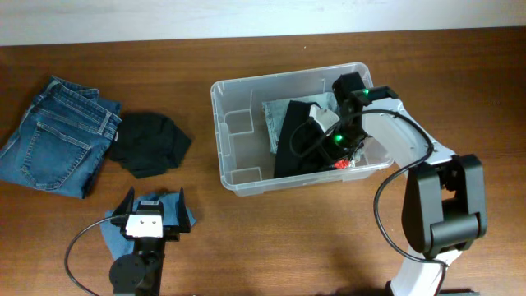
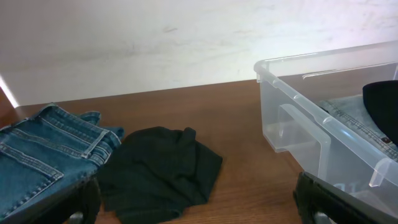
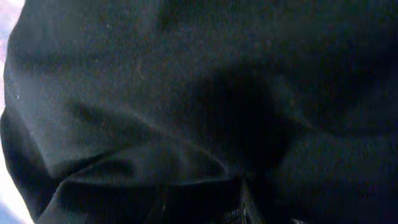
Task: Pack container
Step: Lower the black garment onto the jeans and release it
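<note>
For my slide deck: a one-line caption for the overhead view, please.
Right arm reaches into the clear container over a black garment; folded jeans and a second black garment lie on the table.

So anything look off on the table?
Nothing spilled or damaged. The black garment on the table lies crumpled beside the folded jeans, and a blue cloth sits partly under the left end effector.

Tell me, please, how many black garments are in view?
2. One crumpled black garment lies on the wooden table beside the folded blue jeans; a second black garment is inside the clear rectangular plastic container. Others may be hidden underneath.
</note>
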`<act>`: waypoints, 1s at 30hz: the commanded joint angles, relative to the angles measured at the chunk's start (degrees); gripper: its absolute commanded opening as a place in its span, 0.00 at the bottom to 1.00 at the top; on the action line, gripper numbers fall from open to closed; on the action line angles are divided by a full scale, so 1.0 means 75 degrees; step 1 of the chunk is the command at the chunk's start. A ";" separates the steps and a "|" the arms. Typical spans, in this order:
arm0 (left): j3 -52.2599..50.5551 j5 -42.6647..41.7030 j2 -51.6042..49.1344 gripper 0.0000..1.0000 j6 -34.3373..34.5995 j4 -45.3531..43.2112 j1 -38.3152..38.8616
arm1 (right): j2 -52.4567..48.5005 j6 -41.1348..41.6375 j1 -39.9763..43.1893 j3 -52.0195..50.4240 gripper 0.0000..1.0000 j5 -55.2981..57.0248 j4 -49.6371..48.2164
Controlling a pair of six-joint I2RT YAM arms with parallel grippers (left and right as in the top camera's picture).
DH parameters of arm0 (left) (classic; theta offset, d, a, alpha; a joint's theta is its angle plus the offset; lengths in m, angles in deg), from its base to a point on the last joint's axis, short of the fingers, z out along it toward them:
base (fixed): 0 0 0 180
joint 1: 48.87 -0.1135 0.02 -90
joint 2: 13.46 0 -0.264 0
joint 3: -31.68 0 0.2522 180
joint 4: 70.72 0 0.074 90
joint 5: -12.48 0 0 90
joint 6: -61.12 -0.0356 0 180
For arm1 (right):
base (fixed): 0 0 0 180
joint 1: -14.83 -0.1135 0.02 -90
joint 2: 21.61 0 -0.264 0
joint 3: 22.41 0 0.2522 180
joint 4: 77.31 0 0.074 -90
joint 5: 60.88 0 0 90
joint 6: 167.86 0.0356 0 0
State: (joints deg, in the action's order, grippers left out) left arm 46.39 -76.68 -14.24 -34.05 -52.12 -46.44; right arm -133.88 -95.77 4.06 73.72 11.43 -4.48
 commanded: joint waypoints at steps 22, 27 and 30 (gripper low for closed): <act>-0.0055 0.0052 0.0055 1.00 -0.0125 -0.0015 -0.0050 | -0.0376 0.1349 -0.0012 0.1827 0.33 0.1801 0.0157; -0.0055 0.0052 0.0055 1.00 -0.0125 -0.0015 -0.0050 | -0.0382 0.1349 -0.0012 0.0533 0.45 0.1798 -0.1026; -0.0055 0.0052 0.0055 1.00 -0.0125 -0.0015 -0.0050 | -0.0382 0.1349 -0.0015 0.0006 0.51 0.1792 -0.1609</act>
State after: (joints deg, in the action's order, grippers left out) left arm 46.39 -76.68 -14.19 -34.05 -52.10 -46.44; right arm -136.20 -86.43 4.06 76.89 23.32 -15.72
